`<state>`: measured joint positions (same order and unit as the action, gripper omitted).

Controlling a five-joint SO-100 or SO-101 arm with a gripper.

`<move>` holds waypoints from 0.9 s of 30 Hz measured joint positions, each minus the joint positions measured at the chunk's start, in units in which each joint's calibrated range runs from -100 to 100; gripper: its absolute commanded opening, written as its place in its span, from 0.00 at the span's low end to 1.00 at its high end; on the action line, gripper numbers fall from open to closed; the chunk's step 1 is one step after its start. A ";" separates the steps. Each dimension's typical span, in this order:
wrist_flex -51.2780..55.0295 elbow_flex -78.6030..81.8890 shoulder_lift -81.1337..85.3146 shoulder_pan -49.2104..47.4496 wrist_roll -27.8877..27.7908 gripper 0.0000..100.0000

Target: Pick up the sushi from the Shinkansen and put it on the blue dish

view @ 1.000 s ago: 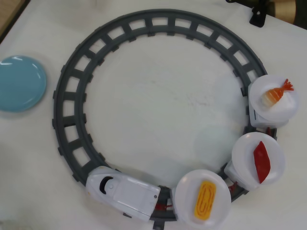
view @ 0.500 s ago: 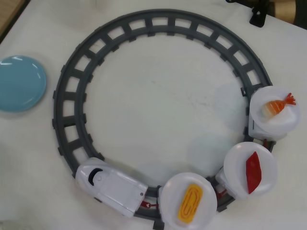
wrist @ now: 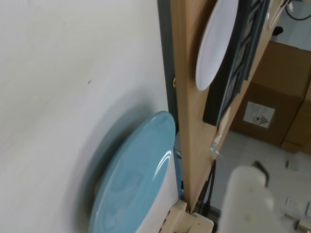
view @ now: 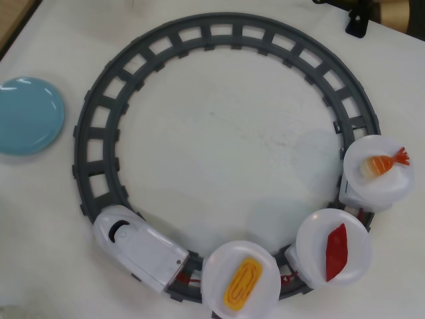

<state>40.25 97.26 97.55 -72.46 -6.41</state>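
Observation:
In the overhead view the red-topped sushi (view: 337, 252) lies on a round white plate (view: 311, 247) on a train car at the lower right of the track. The white Shinkansen (view: 136, 247) stands at the lower left of the track, nose pointing up-left. The blue dish (view: 28, 115) is empty at the left table edge, and it also fills the lower middle of the sideways wrist view (wrist: 136, 187). My gripper does not show in the overhead view. In the wrist view only a blurred white part of the gripper (wrist: 245, 194) shows at the bottom right, away from the sushi.
A grey ring track (view: 219, 26) circles the table middle. A yellow egg piece (view: 242, 283) and an orange shrimp piece (view: 382, 163) sit on other white plates. A black clamp (view: 357, 23) is at the top right. The wrist view shows a wooden board (wrist: 189, 97), a white plate (wrist: 216, 43) and cardboard boxes (wrist: 279, 92).

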 measured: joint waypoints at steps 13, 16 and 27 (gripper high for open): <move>0.00 -0.55 0.00 2.29 0.00 0.20; 0.00 -0.55 0.00 2.86 0.00 0.20; 0.00 -0.55 0.00 2.62 0.00 0.20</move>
<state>40.25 96.71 97.55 -69.84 -6.41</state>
